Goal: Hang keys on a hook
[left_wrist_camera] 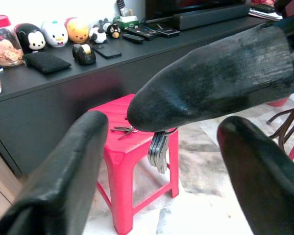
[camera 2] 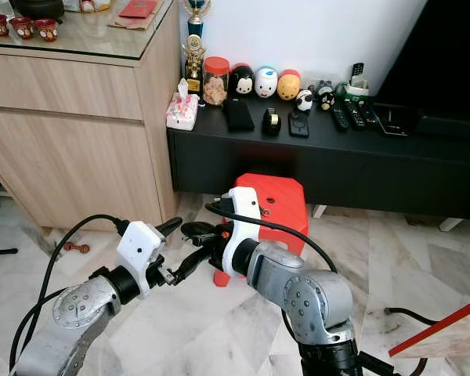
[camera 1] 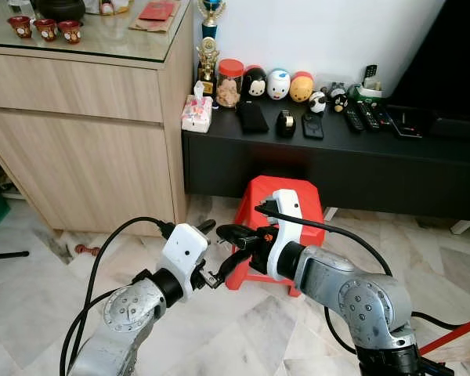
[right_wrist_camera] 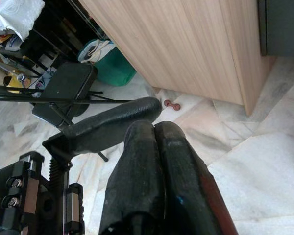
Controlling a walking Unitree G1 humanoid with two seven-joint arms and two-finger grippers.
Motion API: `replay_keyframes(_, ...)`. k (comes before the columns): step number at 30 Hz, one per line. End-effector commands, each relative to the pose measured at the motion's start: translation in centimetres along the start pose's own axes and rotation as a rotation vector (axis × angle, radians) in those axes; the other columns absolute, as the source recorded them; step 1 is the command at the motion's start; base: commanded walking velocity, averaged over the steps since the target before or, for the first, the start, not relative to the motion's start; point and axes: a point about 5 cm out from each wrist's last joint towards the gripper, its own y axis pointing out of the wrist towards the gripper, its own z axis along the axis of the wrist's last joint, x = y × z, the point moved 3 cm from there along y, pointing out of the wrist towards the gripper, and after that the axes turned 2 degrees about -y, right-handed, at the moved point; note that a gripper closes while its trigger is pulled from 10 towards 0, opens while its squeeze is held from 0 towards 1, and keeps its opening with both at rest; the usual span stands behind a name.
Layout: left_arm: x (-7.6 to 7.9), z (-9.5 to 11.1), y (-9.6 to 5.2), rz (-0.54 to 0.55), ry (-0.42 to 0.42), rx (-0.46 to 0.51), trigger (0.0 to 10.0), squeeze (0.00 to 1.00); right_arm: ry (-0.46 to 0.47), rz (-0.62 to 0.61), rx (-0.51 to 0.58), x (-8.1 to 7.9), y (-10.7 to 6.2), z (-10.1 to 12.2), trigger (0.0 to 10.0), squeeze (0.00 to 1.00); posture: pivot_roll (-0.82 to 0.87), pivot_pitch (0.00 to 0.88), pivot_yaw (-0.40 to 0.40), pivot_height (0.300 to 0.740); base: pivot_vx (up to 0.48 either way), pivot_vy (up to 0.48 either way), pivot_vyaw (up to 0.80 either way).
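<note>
A bunch of metal keys (left_wrist_camera: 158,149) hangs under my right gripper (camera 1: 224,232), which is shut on its ring. That gripper reaches leftward in front of the red stool (camera 1: 286,204). In the right wrist view its two fingers (right_wrist_camera: 157,142) press together. My left gripper (camera 1: 219,251) is open and faces the right one. One of its fingers lies above the right gripper's tip and one below. In the left wrist view the two left fingers (left_wrist_camera: 63,171) stand wide apart, with the right gripper's finger (left_wrist_camera: 210,83) and the keys between them. They touch neither.
A black TV console (camera 1: 337,157) with figurines, a jar and remotes stands behind the stool. A wooden cabinet (camera 1: 86,133) with a glass top is at the left. Marble floor (camera 1: 243,329) lies below both arms. A wooden surface with a red edge is at the lower right.
</note>
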Motion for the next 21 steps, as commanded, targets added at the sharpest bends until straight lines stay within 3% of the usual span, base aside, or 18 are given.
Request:
replay_keyframes(1,0.03,0.05,0.12,-0.006,-0.006,0.01,0.0,0.0,-0.001,-0.001,0.019,-0.12,-0.51,0.31,10.0,0.0,0.02,0.084,-0.145,0.74,0.0,0.0,0.0)
replay_keyframes(21,0.06,0.22,0.03,-0.009,-0.046,0.028,0.0,0.0,0.0,0.0,0.02,-0.13,-0.44,0.27,10.0,0.0,0.03,0.085,-0.145,0.74,0.0,0.0,0.0)
